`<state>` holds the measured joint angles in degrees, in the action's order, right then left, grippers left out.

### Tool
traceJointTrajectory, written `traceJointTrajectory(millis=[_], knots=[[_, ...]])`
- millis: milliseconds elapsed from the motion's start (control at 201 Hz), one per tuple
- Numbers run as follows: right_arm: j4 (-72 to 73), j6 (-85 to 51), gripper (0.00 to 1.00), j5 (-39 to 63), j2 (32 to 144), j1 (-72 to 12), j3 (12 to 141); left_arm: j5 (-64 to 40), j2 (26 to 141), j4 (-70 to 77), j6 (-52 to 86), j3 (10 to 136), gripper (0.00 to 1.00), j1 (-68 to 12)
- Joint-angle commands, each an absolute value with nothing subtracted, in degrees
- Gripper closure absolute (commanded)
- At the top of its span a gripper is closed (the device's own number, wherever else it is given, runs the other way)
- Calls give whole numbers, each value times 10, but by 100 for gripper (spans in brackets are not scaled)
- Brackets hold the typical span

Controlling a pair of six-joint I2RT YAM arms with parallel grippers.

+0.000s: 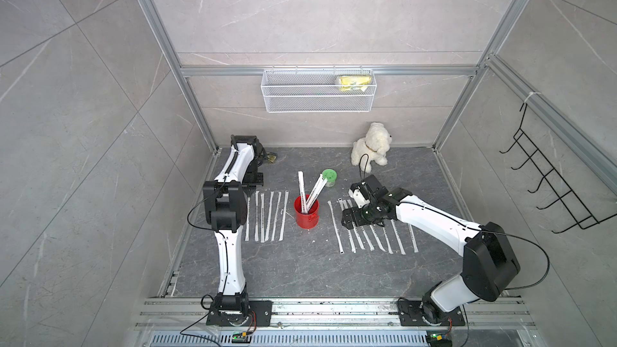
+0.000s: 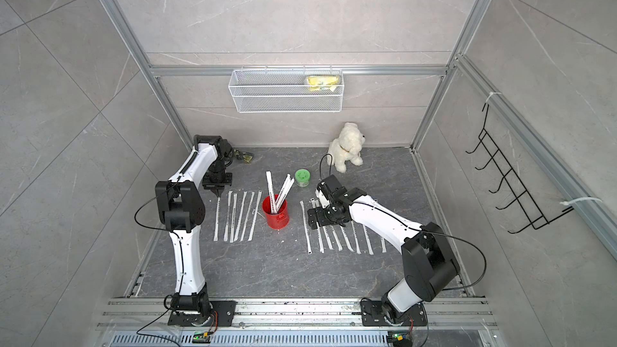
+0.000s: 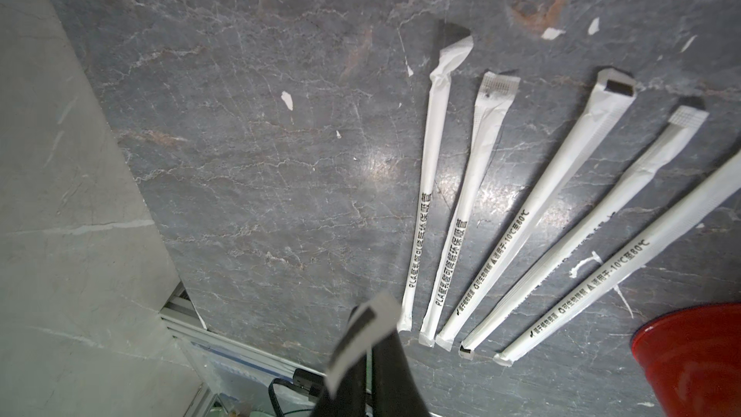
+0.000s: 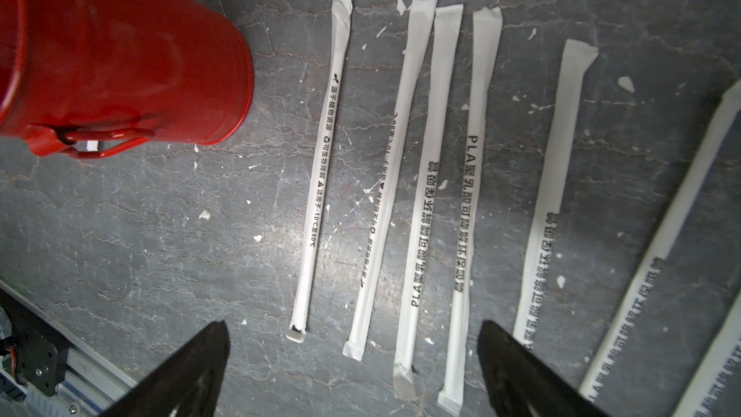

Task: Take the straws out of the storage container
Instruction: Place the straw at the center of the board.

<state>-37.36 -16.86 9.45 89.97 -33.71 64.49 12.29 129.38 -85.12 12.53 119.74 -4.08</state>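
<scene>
The storage container, a red can, stands mid-floor with three straws leaning out of it. To its left lies a row of several straws. At that row's outer side my left gripper is shut on the far end of one more straw. Its torn paper tip sticks out between the fingers. Right of the can lies another row of several straws. My right gripper hovers open over that row, holding nothing.
A green-lidded jar stands just behind the can. A white plush dog sits at the back wall. A wire basket hangs above, and a black hook rack on the right wall. Paper scraps litter the floor.
</scene>
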Motion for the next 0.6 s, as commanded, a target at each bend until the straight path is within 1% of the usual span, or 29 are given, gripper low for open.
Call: traceJointTrajectory(millis=[0, 592], knots=[[-367, -162, 0, 99, 907, -335, 646, 108, 1299, -850, 109, 1189, 92, -36], [-369, -163, 0, 100, 925, -335, 656, 111, 1319, -818, 105, 1175, 91, -27]])
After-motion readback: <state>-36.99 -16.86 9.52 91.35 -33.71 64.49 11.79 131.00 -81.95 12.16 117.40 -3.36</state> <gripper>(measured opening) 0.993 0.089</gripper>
